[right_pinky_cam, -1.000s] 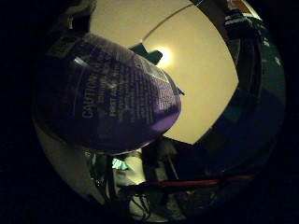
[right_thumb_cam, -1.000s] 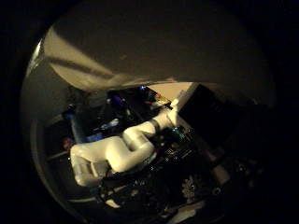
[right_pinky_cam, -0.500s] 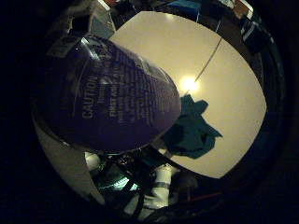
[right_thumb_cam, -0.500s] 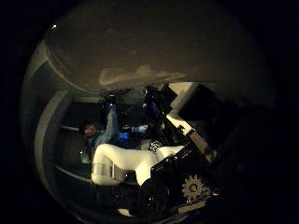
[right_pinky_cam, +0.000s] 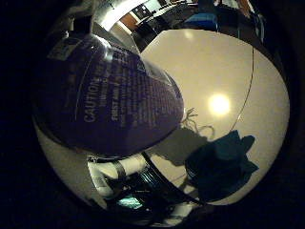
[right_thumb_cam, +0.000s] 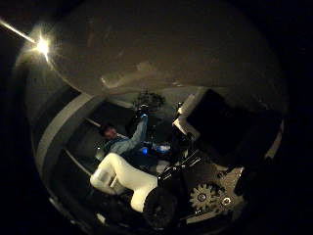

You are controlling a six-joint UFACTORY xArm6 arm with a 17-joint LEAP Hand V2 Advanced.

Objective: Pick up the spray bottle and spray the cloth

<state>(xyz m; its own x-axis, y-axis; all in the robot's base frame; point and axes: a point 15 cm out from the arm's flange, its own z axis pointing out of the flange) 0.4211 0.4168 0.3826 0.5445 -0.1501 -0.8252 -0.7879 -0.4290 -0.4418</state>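
The purple spray bottle (right_pinky_cam: 109,105) with white print fills much of the little finger side view, close against my palm and lifted off the table. My right hand (right_thumb_cam: 205,196) shows only as black geared parts, and it is shut on the bottle. A large dim rounded surface (right_thumb_cam: 161,54) covers the upper part of the thumb side view; it looks like the bottle's body. The dark teal cloth (right_pinky_cam: 221,164) lies crumpled on the cream table (right_pinky_cam: 205,62), below and apart from the bottle.
A lamp glare (right_pinky_cam: 219,103) sits on the table beside a thin seam. Dark furniture stands beyond the table's far edge. The white arm segment (right_thumb_cam: 122,178) runs under the hand.
The whole picture has shifted, so the camera has moved. More of the table and the whole cloth now show. The bottle keeps its place against the palm.
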